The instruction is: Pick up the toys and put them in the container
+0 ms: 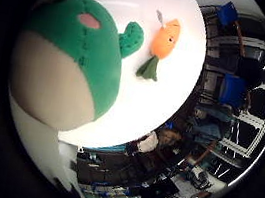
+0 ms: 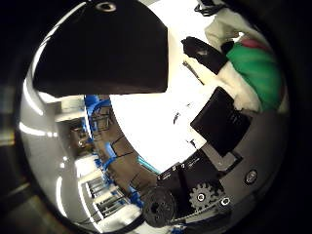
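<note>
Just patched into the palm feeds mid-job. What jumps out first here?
The big green and beige plush toy fills much of the little finger side view, so it is close to the palm, held above the white table. Beside it on the table lies a small orange carrot toy with green leaves. In the thumb side view a large black part of the gripper is close to the lens, with the hand holding the green plush.

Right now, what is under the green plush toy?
The green plush toy fills much of the view, close to the palm, above the white table. An orange carrot toy lies on the table beside it. Whatever lies directly beneath the plush is covered.
</note>
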{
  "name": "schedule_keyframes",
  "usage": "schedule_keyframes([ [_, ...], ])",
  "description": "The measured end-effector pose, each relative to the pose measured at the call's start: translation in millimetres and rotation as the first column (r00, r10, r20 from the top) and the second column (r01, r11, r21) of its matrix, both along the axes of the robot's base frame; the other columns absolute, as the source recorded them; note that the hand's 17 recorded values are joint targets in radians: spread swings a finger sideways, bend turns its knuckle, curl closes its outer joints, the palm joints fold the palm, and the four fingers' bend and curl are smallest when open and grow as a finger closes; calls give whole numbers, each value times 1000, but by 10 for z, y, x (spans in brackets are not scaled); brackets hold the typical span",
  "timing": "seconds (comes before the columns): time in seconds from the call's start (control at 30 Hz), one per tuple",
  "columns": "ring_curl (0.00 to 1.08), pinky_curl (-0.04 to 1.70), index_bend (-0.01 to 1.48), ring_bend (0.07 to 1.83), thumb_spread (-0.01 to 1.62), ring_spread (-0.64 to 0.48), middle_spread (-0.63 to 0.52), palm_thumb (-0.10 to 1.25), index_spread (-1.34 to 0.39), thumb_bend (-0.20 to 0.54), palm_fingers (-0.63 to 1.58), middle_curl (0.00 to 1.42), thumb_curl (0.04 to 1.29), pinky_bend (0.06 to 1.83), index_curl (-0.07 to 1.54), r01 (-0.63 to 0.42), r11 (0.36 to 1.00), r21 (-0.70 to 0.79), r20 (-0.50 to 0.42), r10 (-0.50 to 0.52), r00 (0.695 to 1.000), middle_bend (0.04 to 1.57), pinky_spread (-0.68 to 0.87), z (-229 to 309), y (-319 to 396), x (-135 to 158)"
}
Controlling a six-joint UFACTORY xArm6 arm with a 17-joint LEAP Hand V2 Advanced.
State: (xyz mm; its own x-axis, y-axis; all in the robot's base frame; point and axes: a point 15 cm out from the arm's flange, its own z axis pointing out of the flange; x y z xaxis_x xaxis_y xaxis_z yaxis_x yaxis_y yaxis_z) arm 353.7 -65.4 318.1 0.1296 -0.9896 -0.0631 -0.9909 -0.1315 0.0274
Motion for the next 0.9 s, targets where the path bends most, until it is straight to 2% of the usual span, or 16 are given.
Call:
schedule_keyframes([
  [0.3,852,993,1089,1355,1174,-262,-240,999,-272,-12,983,1002,535,1320,879,7,1000,-25,150,-3,989,1206,-192,1335,9,-194],
  [0.5,869,1038,1078,1337,1173,-265,-240,1000,-271,-10,992,1009,547,1294,884,-8,999,-37,252,17,967,1194,-193,2107,131,-280],
  [0.63,877,1058,1069,1329,1173,-268,-242,1001,-272,-11,999,1016,555,1277,886,-34,999,-37,290,43,956,1189,-194,2382,328,-236],
  [0.9,892,1092,1052,1308,1173,-273,-246,1000,-275,-12,1012,1030,564,1245,892,-107,994,-15,329,105,939,1170,-199,2495,837,-32],
])
